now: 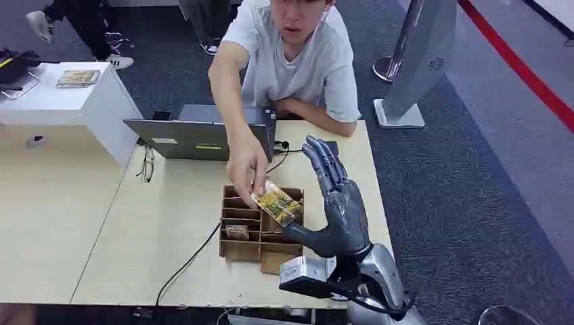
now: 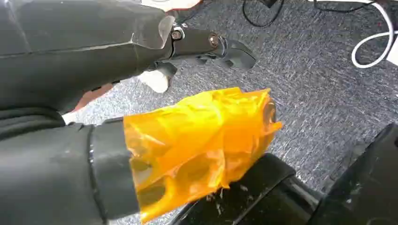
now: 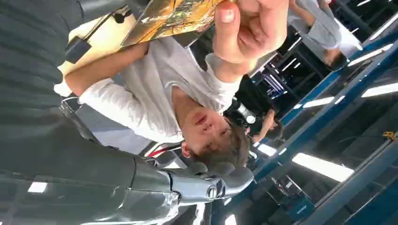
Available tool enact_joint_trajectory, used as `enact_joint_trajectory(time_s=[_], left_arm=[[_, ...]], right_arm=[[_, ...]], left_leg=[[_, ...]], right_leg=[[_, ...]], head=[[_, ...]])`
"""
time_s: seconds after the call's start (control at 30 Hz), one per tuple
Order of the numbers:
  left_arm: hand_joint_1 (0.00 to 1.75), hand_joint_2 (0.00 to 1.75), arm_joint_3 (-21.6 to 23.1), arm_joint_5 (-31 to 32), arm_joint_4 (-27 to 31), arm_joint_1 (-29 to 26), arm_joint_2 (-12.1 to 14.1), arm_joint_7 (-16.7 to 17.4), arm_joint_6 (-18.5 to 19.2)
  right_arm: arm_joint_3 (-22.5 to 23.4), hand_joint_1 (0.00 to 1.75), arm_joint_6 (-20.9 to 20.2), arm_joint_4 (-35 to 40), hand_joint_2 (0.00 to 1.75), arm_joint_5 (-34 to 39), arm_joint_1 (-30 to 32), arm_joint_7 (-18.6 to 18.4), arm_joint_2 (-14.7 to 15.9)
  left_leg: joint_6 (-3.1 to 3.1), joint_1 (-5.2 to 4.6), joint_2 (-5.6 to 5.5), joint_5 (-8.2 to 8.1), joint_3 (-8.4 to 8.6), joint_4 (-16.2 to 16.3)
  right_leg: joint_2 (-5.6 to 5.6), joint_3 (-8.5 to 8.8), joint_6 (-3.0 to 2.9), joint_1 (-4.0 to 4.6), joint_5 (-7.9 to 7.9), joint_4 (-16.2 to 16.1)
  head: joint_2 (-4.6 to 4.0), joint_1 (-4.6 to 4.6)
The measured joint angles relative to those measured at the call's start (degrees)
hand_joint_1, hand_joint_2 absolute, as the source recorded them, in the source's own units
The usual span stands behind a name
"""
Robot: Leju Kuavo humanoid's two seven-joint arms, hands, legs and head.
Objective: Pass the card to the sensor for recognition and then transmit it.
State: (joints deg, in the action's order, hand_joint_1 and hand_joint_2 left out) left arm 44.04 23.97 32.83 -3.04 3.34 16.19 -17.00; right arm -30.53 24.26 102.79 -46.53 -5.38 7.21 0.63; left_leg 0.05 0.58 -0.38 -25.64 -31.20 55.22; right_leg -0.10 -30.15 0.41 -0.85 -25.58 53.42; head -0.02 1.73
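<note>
A person's hand [image 1: 247, 166] reaches over the table and pinches a yellow-green picture card [image 1: 277, 203] above a cardboard divider box [image 1: 260, 247]. My right hand [image 1: 342, 210] stands upright just right of the card, fingers spread upward, holding nothing. Its thumb points toward the card's lower corner; I cannot tell whether they touch. In the right wrist view the card [image 3: 173, 16] sits in the person's fingers [image 3: 248, 28] beyond my fingers [image 3: 211, 185]. My left hand [image 2: 141, 93] hangs over grey carpet, its thumb wrapped in orange film [image 2: 197, 145], with nothing in it.
The person sits behind the table [image 1: 162, 230] beside an open laptop [image 1: 196, 139]. Another card [image 1: 237, 232] lies in a box compartment. A black cable [image 1: 189, 261] crosses the table, glasses [image 1: 146, 166] lie by the laptop. A white box [image 1: 68, 101] stands at far left.
</note>
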Motion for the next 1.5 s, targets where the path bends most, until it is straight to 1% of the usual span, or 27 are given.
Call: enact_joint_trajectory(time_s=[0.8, 0.83, 0.87, 0.9, 0.97, 1.0, 1.07, 1.13, 1.23, 1.27, 1.3, 1.33, 1.37, 1.47, 1.5], left_arm=[[0.0, 0.0, -2.3, 2.1, 1.0, -1.4, 0.0, 0.9, 0.6], [0.0, 0.0, -2.3, 2.1, 1.0, -1.4, 0.0, 0.9, 0.6], [0.0, 0.0, -2.3, 2.1, 1.0, -1.5, 0.0, 0.9, 0.6], [0.0, 0.0, -2.3, 2.1, 1.0, -1.5, 0.0, 0.9, 0.6], [0.0, 0.0, -2.4, 2.4, 1.1, -1.5, 0.0, 0.9, 0.7], [0.0, 0.0, -2.5, 2.6, 1.1, -1.6, 0.0, 0.9, 0.8], [0.0, 0.0, -2.7, 3.0, 1.1, -1.6, 0.0, 0.9, 0.8], [0.0, 0.0, -3.0, 3.3, 1.1, -1.6, 0.0, 0.9, 0.9], [0.0, 0.0, -3.6, 3.9, 1.1, -1.7, 0.0, 0.9, 1.2], [0.0, 0.0, -3.7, 4.0, 1.1, -1.8, 0.0, 0.9, 1.3], [0.0, 0.0, -3.8, 4.1, 1.1, -1.8, 0.0, 0.9, 1.3], [0.0, 0.0, -3.9, 4.2, 1.1, -1.8, 0.0, 0.9, 1.3], [0.0, 0.0, -4.0, 4.2, 1.1, -1.8, 0.0, 0.9, 1.3], [0.0, 0.0, -4.3, 4.3, 1.1, -1.8, -0.1, 0.9, 1.4], [0.0, 0.0, -4.4, 4.3, 1.1, -1.8, -0.1, 0.9, 1.4]], right_arm=[[-1.0, 0.0, 0.2, -1.0, 1.75, -0.7, 0.2, -0.2, -0.5], [-1.0, 0.03, 0.2, -1.0, 1.75, -0.7, 0.2, -0.2, -0.5], [-1.0, 0.14, 0.2, -1.0, 1.75, -0.7, 0.2, -0.2, -0.5], [-1.0, 0.31, 0.2, -1.1, 1.75, -0.7, 0.2, -0.1, -0.5], [-1.0, 0.59, 0.2, -1.1, 1.75, -0.7, 0.2, 0.0, -0.5], [-1.0, 0.66, 0.2, -1.2, 1.75, -0.7, 0.2, 0.1, -0.5], [-1.0, 1.26, 0.2, -1.2, 1.75, -0.7, 0.3, 0.2, -0.5], [-1.0, 1.38, 0.2, -1.2, 1.75, -0.7, 0.4, 0.2, -0.5], [-1.1, 1.48, 0.1, -1.2, 1.75, -0.7, 0.4, 0.2, -0.5], [-1.1, 1.48, 0.1, -1.2, 1.75, -0.7, 0.4, 0.2, -0.5], [-1.1, 1.57, 0.1, -1.2, 1.75, -0.7, 0.4, 0.2, -0.5], [-1.1, 1.55, 0.1, -1.2, 1.75, -0.7, 0.4, 0.2, -0.5], [-1.1, 1.61, 0.1, -1.2, 1.75, -0.7, 0.4, 0.3, -0.5], [-1.1, 1.61, 0.0, -1.2, 1.75, -0.7, 0.4, 0.3, -0.5], [-1.1, 1.64, 0.0, -1.2, 1.75, -0.7, 0.4, 0.3, -0.5]], left_leg=[[0.0, 0.0, 0.0, 0.0, 0.01, 0.0], [0.0, 0.0, 0.01, 0.0, 0.01, 0.0], [0.0, 0.0, 0.01, 0.0, 0.01, 0.0], [0.0, 0.0, 0.01, 0.0, 0.01, 0.0], [0.0, 0.0, 0.0, 0.0, 0.01, 0.0], [0.0, 0.0, 0.01, 0.0, 0.01, 0.0], [0.0, 0.0, 0.01, 0.0, 0.01, 0.0], [0.0, 0.0, 0.0, 0.0, 0.01, 0.0], [0.0, 0.0, 0.01, 0.0, 0.01, 0.0], [0.0, 0.0, 0.01, 0.0, 0.01, 0.0], [0.0, 0.0, 0.0, 0.0, 0.01, 0.0], [0.0, 0.0, 0.0, 0.0, 0.01, 0.0], [0.0, 0.0, 0.0, 0.0, 0.0, 0.0], [0.0, 0.0, 0.0, 0.0, 0.01, 0.0], [0.0, 0.0, 0.01, 0.0, 0.01, 0.0]], right_leg=[[0.01, -0.01, 0.0, 0.0, 0.0, 0.0], [0.01, -0.01, 0.0, 0.0, 0.0, 0.0], [0.01, -0.01, 0.0, 0.0, 0.0, 0.0], [0.01, -0.01, 0.0, 0.0, 0.0, 0.0], [0.01, -0.01, 0.0, 0.0, 0.0, 0.0], [0.01, -0.01, 0.0, 0.0, 0.0, 0.0], [0.01, -0.01, 0.0, 0.0, 0.0, 0.0], [0.0, 0.0, 0.0, 0.0, 0.0, 0.0], [0.01, 0.0, 0.0, 0.0, 0.0, 0.0], [0.01, 0.0, 0.0, 0.0, 0.0, 0.0], [0.0, 0.0, 0.0, 0.0, 0.0, 0.0], [0.0, 0.0, 0.0, 0.0, 0.0, 0.0], [0.0, -0.01, 0.0, 0.0, 0.0, 0.0], [0.01, 0.0, 0.0, 0.0, 0.0, 0.0], [0.01, -0.01, 0.0, 0.0, 0.0, 0.0]], head=[[0.0, 0.0], [0.0, 0.02], [0.0, 0.02], [0.0, 0.02], [0.0, 0.02], [0.0, 0.02], [0.0, 0.02], [0.0, 0.02], [0.0, 0.02], [0.0, 0.02], [0.0, 0.02], [0.0, 0.02], [0.0, 0.02], [0.0, 0.02], [0.0, 0.02]])
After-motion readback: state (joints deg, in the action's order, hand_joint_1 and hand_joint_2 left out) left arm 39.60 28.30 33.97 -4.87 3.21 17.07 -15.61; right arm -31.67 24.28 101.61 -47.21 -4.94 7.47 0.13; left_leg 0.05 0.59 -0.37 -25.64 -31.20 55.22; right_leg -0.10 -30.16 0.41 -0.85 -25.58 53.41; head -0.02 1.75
